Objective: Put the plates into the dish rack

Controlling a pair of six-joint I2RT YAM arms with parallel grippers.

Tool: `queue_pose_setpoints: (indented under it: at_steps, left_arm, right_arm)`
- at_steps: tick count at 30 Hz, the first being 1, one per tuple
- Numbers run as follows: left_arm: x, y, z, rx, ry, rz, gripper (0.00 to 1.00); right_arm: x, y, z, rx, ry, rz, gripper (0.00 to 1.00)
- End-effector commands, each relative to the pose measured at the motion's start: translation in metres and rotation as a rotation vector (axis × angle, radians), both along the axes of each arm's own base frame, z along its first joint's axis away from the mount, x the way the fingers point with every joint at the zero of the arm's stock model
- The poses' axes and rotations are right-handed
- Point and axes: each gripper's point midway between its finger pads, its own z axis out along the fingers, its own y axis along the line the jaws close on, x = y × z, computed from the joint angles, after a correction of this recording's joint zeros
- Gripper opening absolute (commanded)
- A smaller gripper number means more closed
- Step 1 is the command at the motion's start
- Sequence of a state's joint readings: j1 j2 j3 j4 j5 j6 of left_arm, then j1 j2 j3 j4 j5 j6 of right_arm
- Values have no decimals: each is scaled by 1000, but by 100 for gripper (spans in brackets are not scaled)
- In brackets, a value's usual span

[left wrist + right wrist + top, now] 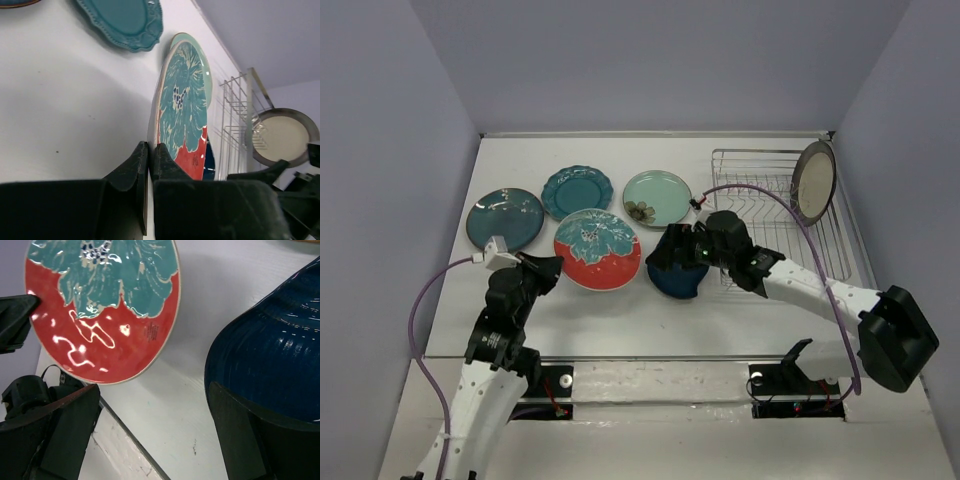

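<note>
Near the middle of the overhead frame, the left gripper [150, 159] is pinching the rim of the red floral plate [598, 250], its fingers pressed together on the edge. Just right of it, the right gripper [153, 390] is hanging with its fingers spread wide, one overlapping the dark blue plate [682, 284]. At upper right, the dish rack [760, 170] is holding the grey-beige plate [814, 180] upright. Toward the upper left, the dark teal plate [505, 218], scalloped teal plate [577, 190] and pale mint plate [657, 198] are lying flat on the table [520, 320].

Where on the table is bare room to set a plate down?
Bare: the near strip between the red plate and the arm bases, and the narrow far strip behind the scalloped plate. Crowded: the middle row, up to the dish rack.
</note>
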State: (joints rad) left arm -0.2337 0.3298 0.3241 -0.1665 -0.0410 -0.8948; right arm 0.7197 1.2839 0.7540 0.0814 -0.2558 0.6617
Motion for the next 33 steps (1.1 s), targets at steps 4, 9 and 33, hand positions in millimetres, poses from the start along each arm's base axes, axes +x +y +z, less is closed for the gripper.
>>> queue_pose_setpoints:
  at_steps: [4,9,33]
  left_arm:
    - [-14,-26,134,-173,-365,-147,6]
    - [-24,-39,150,-226,-392,-231,6]
    - [-39,-70,164,97,-408,-534,70]
  right_arm:
    - [13,26,20,65,-51,57,99]
    - [21,33,20,64,-71,66,99]
    - [42,-45,144,112,-416,-178,7]
